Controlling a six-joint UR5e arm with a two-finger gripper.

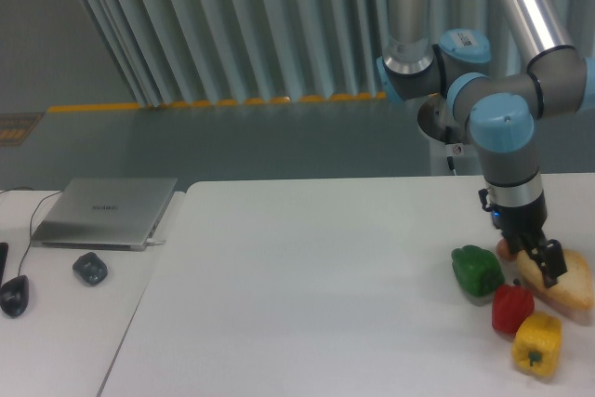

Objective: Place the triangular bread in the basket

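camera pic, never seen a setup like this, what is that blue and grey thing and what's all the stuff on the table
The blue and grey thing is a robot arm, seen by one fixed camera facing the white table. At its tip is a gripper with two fingers, over or at the bread, a tan wedge at the table's right edge. Whether the fingers are pinching it I cannot tell.

Beside the bread lie a green pepper, a red pepper and a yellow pepper, and a small brownish ball mostly hidden behind the gripper.

On a second table to the left are a closed laptop and two mice. No basket shows in this picture.
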